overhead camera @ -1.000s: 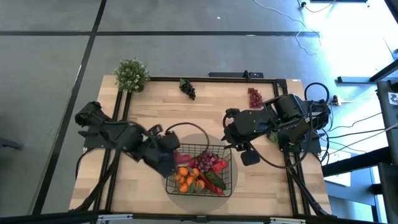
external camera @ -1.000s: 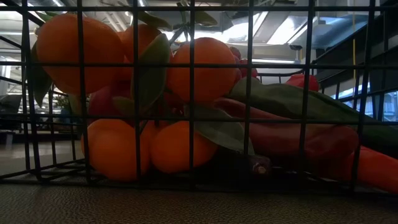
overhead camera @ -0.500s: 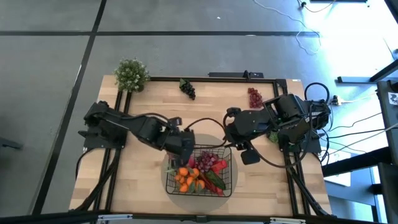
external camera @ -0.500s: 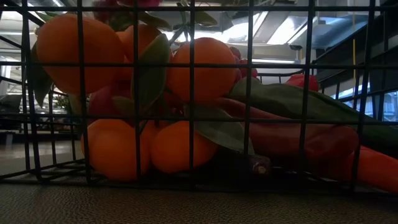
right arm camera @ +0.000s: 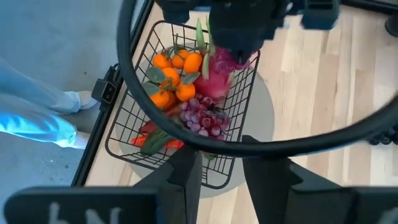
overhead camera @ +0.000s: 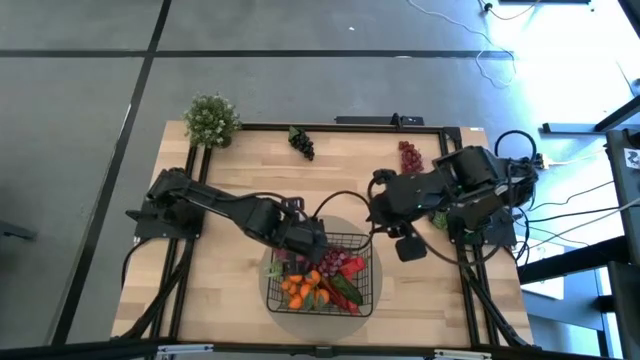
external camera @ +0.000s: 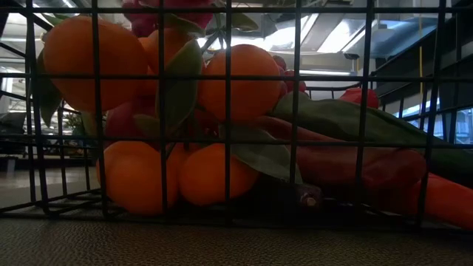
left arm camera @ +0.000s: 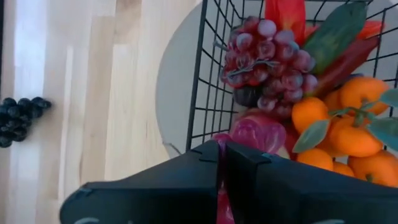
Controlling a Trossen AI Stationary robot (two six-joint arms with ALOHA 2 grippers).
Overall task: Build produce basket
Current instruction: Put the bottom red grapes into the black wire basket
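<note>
Pink toy radish (right arm camera: 219,70) is pinched in the closed left gripper (overhead camera: 312,240), hanging over the rear-left corner of the black wire-mesh basket (overhead camera: 367,296), right above the oranges (overhead camera: 303,287) and just beside the purple grape bunch (left arm camera: 267,57). I'd lower it until it rests in the gap between those two, then open, so it doesn't bounce off the pile or catch the rim. Right gripper (overhead camera: 390,234) waits partly open and empty just off the basket's right rim; black grapes (overhead camera: 302,142) and red grapes (overhead camera: 410,156) lie well behind both on the table.
</note>
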